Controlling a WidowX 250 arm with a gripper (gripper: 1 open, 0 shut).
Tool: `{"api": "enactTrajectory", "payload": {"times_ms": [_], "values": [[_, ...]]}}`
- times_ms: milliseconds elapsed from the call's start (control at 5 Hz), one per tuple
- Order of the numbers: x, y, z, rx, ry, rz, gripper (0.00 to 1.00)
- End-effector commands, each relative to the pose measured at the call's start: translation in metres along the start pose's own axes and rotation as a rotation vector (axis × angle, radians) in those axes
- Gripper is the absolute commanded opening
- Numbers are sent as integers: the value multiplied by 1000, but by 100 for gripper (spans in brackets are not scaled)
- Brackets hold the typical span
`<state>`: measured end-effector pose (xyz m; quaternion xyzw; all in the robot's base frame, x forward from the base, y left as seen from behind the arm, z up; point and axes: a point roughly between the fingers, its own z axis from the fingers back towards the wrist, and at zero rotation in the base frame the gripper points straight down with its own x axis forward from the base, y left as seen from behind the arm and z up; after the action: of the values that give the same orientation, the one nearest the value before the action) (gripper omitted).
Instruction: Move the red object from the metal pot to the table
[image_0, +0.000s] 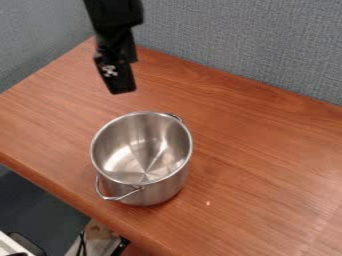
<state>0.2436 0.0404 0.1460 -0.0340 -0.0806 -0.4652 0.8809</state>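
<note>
So the black robot gripper (118, 82) hangs above the reddish-brown wood-grain table (254, 130), jaws spread wide, holding nothing. The shiny round stainless-steel pot (142, 157) sits below it, inside bare. Can't spot the red object anywhere.

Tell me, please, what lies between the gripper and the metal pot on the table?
Nothing: in the camera view only bare table shows between the gripper, hanging above and behind, and the metal pot. No red object is visible.

The arm (115, 20) is running off the top edge; the gripper (116, 78) (dark, blurred) is hiding the table (254, 130) behind it, fingers indistinct.
</note>
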Motion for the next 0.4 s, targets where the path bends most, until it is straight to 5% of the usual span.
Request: {"api": "enactTrajectory", "payload": {"times_ms": [0, 200], "values": [[12, 3, -3, -11, 3, 50, 100], [17, -8, -8, -10, 26, 134, 100]]}}
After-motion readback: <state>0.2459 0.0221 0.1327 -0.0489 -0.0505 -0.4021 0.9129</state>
